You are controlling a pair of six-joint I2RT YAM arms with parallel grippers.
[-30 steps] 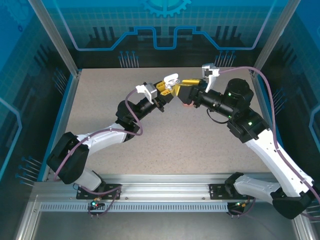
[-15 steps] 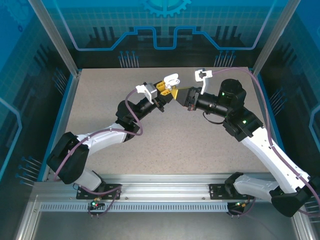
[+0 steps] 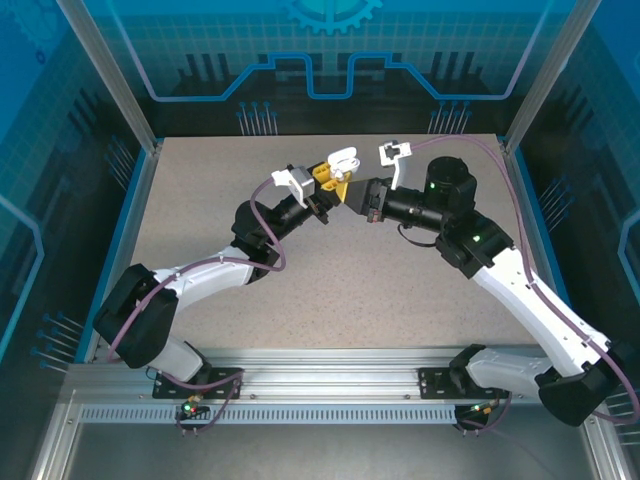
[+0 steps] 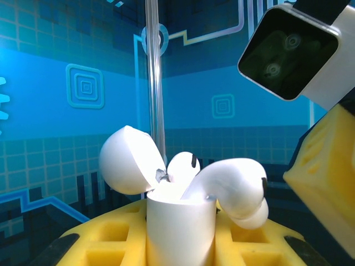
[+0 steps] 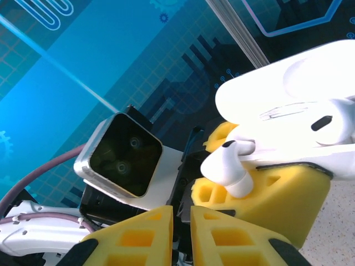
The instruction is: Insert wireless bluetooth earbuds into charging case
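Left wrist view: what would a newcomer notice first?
The open white charging case, clamped upright between the yellow fingers of the left gripper, its lid flipped back to the left. One white earbud sits down in the case, while a second earbud lies crooked across its rim, not seated. The right gripper hovers close beside it, shut and empty.

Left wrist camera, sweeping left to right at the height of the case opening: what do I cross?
open case lid → seated white earbud → second white earbud, tipped to the right and not seated → yellow finger of the right gripper
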